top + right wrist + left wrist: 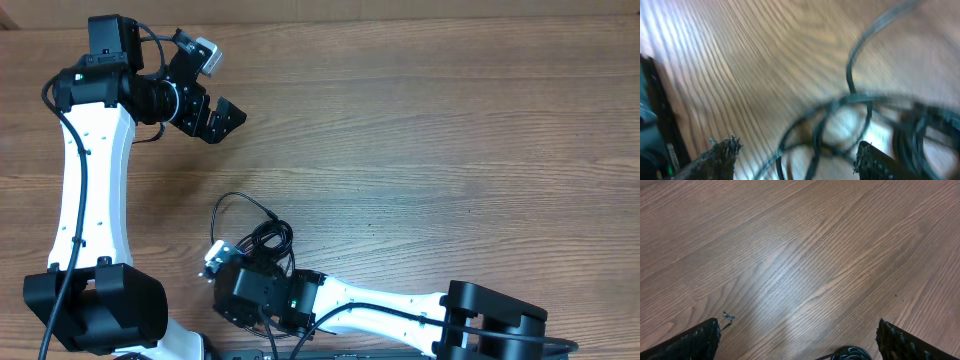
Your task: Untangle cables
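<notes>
The cables (262,232) are thin black cords bunched in a small knot near the table's front, with one loop (232,205) reaching out to the left. My right gripper (265,252) is right over the knot. The right wrist view is blurred: the gripper (797,156) is open, and cable strands (850,100) cross between and beyond its fingers (720,159). I cannot tell whether they touch. My left gripper (212,102) hovers open at the back left, far from the knot. In the left wrist view it (797,341) has only bare wood between its fingers (695,342).
The wooden table (450,130) stretches to the right and back. A small black coil (852,354) shows at the bottom edge of the left wrist view. The right arm (400,305) lies along the front edge. A dark edge (657,105) stands at the left of the right wrist view.
</notes>
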Robot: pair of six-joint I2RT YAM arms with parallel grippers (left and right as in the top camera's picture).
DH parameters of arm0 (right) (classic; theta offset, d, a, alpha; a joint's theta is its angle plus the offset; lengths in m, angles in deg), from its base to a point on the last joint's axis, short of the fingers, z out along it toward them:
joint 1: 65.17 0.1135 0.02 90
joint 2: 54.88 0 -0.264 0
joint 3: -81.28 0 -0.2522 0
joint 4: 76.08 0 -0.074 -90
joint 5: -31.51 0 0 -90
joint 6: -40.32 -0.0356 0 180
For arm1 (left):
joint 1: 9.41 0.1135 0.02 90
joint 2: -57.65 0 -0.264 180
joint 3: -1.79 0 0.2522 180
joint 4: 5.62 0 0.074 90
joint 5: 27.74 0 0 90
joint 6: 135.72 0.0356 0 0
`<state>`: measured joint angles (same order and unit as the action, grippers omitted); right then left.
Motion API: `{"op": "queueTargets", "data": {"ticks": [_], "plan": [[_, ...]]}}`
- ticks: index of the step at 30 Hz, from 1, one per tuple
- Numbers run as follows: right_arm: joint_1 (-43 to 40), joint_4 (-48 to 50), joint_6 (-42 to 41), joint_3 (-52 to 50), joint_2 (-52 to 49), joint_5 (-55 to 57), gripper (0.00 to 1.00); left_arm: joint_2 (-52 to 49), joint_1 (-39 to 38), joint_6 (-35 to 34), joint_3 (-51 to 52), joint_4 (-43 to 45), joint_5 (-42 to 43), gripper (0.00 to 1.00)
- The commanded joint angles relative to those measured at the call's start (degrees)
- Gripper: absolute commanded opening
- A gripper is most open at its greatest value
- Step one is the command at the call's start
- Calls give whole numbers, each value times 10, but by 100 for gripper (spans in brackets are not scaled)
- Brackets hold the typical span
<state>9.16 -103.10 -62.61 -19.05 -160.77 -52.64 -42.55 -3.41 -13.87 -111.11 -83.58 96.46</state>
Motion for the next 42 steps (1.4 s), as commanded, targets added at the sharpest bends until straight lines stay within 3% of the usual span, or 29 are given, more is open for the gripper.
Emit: {"op": "queueTargets", "data": {"ticks": [1, 13, 14, 19, 21, 22, 34, 42], "plan": [[-7, 26, 41, 17, -5, 8, 75, 2, -2, -4, -2, 2, -1, 100], [-24, 45, 40, 17, -71, 8, 76, 2, -2, -4, -2, 2, -1, 100], [-27, 49, 40, 17, -81, 8, 73, 2, -2, -4, -2, 2, -1, 100], [-30, 49, 40, 17, -98, 7, 43, 2, -2, -4, -2, 2, -1, 99], [-30, 47, 40, 17, -95, 7, 24, 2, -2, -4, -2, 2, -1, 99], [-30, 36, 40, 17, -84, 7, 7, 2, -2, -4, -2, 2, -1, 100], [-31, -125, 52, 17, 162, 7, 4, 2, -2, 3, -2, -19, 9, 99], [-79, -237, 62, 17, 325, 5, 4, 2, -5, 305, -2, -135, 202, 99]]}}
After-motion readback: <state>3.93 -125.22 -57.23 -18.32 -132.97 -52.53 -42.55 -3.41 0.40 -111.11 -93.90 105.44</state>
